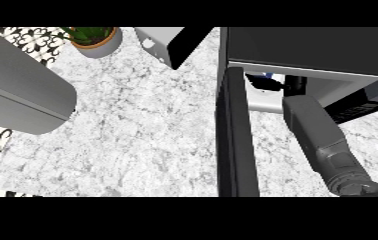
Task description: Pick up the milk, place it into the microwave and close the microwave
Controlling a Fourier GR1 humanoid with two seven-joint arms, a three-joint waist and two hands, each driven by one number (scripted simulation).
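The microwave stands at the upper right, seen from above, with its door swung open toward me and showing edge-on. My right forearm reaches into the cavity. Only part of the black right hand shows under the microwave's top edge. A small white and blue piece of the milk carton shows just inside the opening, with a black finger curled across it. The rest of the carton is hidden. A large grey object fills the left edge, and my left arm is out of view.
A potted plant stands at the back left. A white appliance with a black side sits beside the microwave. The speckled counter spreads between the large grey object and the open door.
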